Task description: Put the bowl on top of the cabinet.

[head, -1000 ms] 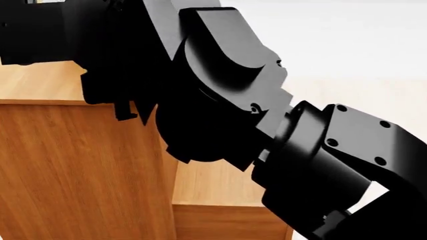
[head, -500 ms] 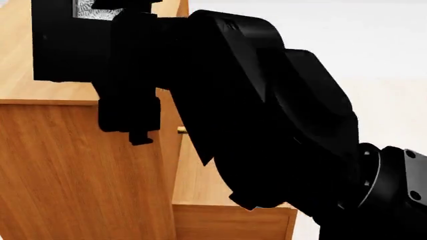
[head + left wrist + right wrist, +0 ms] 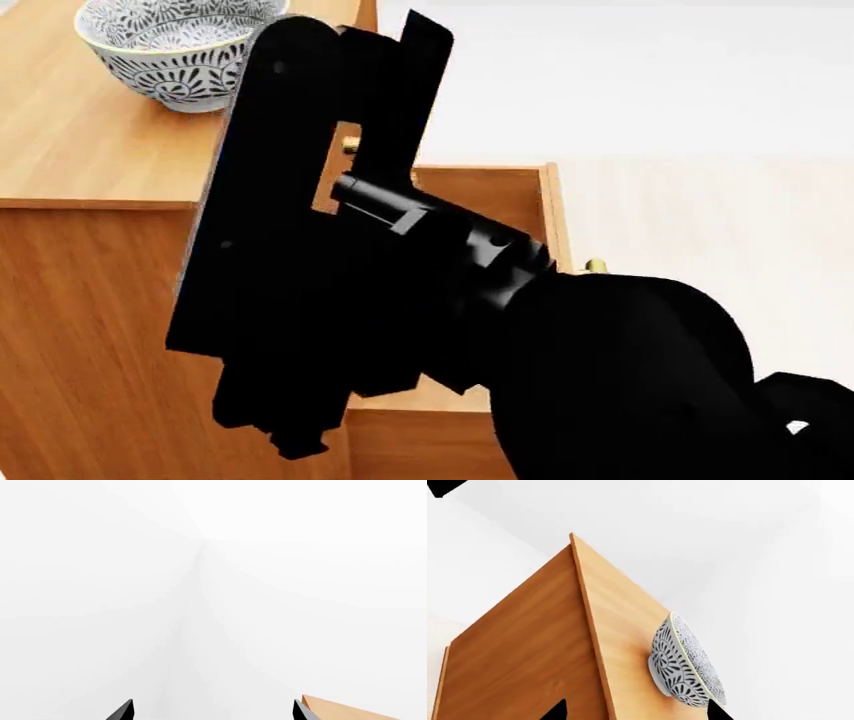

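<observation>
The black right arm is pulling back and down from the tall orange-brown wood-grain cabinet [image 3: 94, 150], uncovering its flat top. The small round white ceramic bowl with blue-grey floral pattern [image 3: 180, 45] is sitting upright there, far left. The right gripper [image 3: 637, 715] is standing open, empty, as is the left gripper [image 3: 213, 712].

The cabinet [image 3: 94, 150], orange-brown wood grain, carries the bowl [image 3: 174, 45] upright on its flat top, near the far end. The right wrist view shows the same bowl [image 3: 684, 662] resting on that top [image 3: 620, 630], close to an edge.
</observation>
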Motion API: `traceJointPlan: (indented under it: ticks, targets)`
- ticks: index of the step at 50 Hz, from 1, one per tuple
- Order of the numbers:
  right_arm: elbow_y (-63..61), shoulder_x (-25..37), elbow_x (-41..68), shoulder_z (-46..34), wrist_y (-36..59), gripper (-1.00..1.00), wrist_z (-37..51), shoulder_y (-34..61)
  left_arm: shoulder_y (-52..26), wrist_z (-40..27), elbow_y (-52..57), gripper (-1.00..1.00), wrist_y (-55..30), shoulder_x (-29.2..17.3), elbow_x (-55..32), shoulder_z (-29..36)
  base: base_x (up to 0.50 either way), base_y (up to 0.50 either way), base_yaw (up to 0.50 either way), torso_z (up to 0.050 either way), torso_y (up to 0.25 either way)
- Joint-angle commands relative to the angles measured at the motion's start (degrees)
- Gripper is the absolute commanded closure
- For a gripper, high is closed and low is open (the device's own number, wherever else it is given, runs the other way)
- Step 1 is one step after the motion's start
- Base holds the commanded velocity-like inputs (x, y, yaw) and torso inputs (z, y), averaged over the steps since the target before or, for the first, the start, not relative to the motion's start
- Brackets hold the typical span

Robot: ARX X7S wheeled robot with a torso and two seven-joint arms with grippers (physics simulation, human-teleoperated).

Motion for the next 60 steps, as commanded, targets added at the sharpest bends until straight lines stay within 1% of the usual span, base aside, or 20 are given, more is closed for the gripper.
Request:
traceJointPlan:
  ticks: [1,4,5,7,9,13,14,17,20,22,27,30,34,39,40,46,54,60]
  targets:
    - [-9.78,-0.55,7.07,12.81,7.96,-1.00,7.70,-11.71,0.09,0.03,-0.14,-1.00,0.28,0.00,-0.12,-0.03,0.00,0.00,0.00,0.000,0.000]
    - [-11.41,-2.13,10.08,18.74,10.37,-1.00,9.50,-15.87,-0.01,0.05,-0.27,-1.00,0.38,0.03,-0.08,0.07,0.00,0.00,0.00,0.000,0.000]
    - [-12.47,-3.04,11.86,22.46,11.55,-1.00,10.35,-18.80,0.00,0.13,-0.36,-1.00,0.44,0.03,-0.08,0.09,0.00,0.00,0.00,0.000,0.000]
    - [-13.07,-3.51,13.01,24.48,12.17,-1.00,10.66,-20.30,0.04,0.14,-0.37,-1.00,0.50,0.03,-0.05,0.09,0.00,0.00,0.00,0.000,0.000]
    - [-13.61,-4.48,14.98,28.81,13.26,-1.00,11.26,-23.59,0.09,0.12,-0.33,-1.00,0.54,0.03,0.03,0.11,0.00,0.00,0.00,0.000,0.000]
    - [-13.90,-5.87,17.60,34.02,14.26,-1.00,11.69,-26.83,0.09,0.09,-0.34,-1.00,0.54,-0.01,0.13,0.21,0.00,0.00,0.00,0.000,0.000]
    - [-14.11,-6.66,19.02,36.82,14.68,-1.00,11.69,-28.55,0.09,0.08,-0.35,-1.00,0.52,-0.03,0.13,0.22,0.00,0.00,0.00,0.000,0.000]
    - [-14.25,-7.85,20.99,40.99,15.25,-1.00,11.91,-30.98,0.09,0.11,-0.39,-1.00,0.59,-0.05,0.11,0.24,0.00,0.00,0.00,0.000,0.000]
    - [-14.16,-10.10,24.39,47.40,16.66,-1.00,12.20,-33.96,0.03,0.09,-0.44,-1.00,0.61,-0.07,0.18,0.33,0.00,0.00,0.00,0.000,0.000]
    - [-14.16,-10.49,25.18,49.16,16.80,-1.00,12.33,-35.02,0.01,0.03,-0.38,-1.00,0.57,-0.10,0.22,0.37,0.00,0.00,0.00,0.000,0.000]
    - [-13.63,-13.15,30.11,57.22,19.12,-1.00,12.81,-37.33,0.01,-0.14,-0.25,-1.00,0.46,-0.17,0.22,0.41,0.00,0.00,0.00,0.000,0.000]
    - [-12.94,-13.49,30.97,59.72,18.93,-1.00,12.71,-38.94,0.07,-0.21,-0.13,-1.00,0.39,-0.22,0.20,0.43,0.00,0.00,0.00,0.000,0.000]
    - [-12.31,-13.34,30.32,61.17,17.57,-1.00,12.54,-41.78,0.13,-0.32,-0.02,-1.00,0.31,-0.29,0.17,0.43,0.00,0.00,0.00,0.000,0.000]
    - [-10.56,-11.83,26.82,60.92,14.51,-1.00,12.23,-45.56,0.16,-0.34,-0.06,-1.00,0.36,-0.34,0.07,0.39,0.00,0.00,0.00,0.000,0.000]
    - [-9.66,-11.68,25.85,61.44,12.93,-1.00,11.64,-47.14,0.15,-0.30,-0.14,-1.00,0.40,-0.34,0.08,0.40,0.00,0.00,0.00,0.000,0.000]
    - [-7.17,-10.91,23.65,63.42,10.24,-1.00,11.33,-50.14,0.11,-0.28,-0.34,-1.00,0.45,-0.41,0.02,0.43,0.00,0.00,0.00,0.000,0.000]
    - [-4.47,-9.77,20.81,67.55,6.95,-1.00,11.25,-54.70,0.12,-0.38,-0.34,-1.00,0.35,-0.57,-0.05,0.43,0.00,0.00,0.00,0.000,0.000]
    - [-2.80,-9.88,19.50,72.49,4.56,-1.00,11.21,-58.66,0.21,-0.51,-0.20,-1.00,0.26,-0.66,-0.12,0.43,0.00,0.00,0.00,0.000,0.000]
